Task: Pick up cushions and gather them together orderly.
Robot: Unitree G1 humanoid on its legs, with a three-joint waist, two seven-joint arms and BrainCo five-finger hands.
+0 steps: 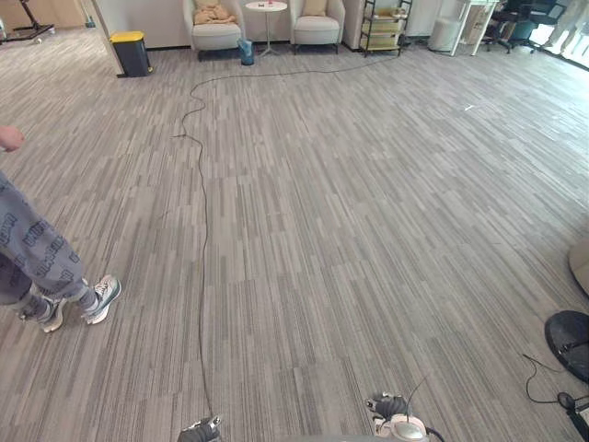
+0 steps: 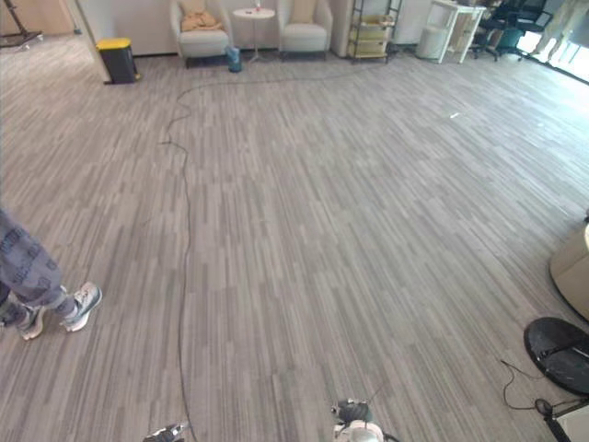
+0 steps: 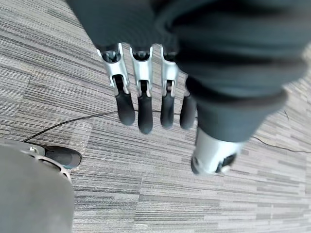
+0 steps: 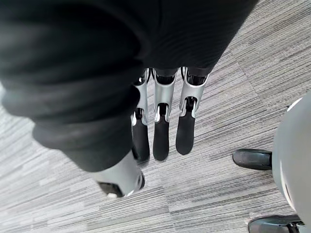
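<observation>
With the fingers of the left hand [image 3: 144, 104] and right hand [image 4: 160, 136] slack and empty, the cushion [image 1: 315, 7] right of the round table [image 1: 266, 6] sat far off, so the walk risked drifting off course.

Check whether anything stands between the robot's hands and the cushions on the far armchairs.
Nothing visible: open carpet lies between the left hand, the right hand and the cushions. A person stands off to the left.

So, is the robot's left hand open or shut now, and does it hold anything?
Open: in its wrist view the left hand has silver dark-tipped fingers hanging straight over the grey striped carpet, holding nothing.
</observation>
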